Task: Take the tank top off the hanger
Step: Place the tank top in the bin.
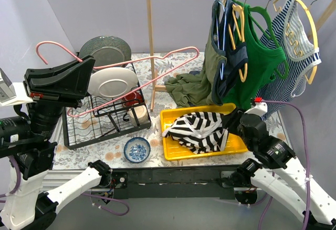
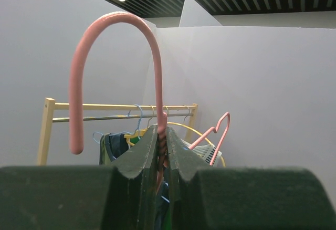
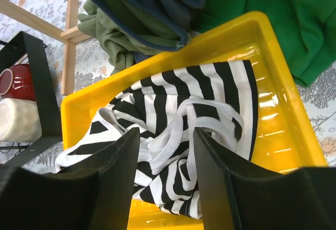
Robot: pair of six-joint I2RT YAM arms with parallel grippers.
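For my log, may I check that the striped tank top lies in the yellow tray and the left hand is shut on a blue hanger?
Not quite: the hanger is pink, not blue, as the left wrist view shows. The rest holds: striped tank top in the yellow tray, left hand shut on the hanger.

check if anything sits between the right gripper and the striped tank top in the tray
Nothing visible does. The right gripper hangs open above the striped tank top, which lies in the yellow tray. The pink hanger is away in the shut left gripper.
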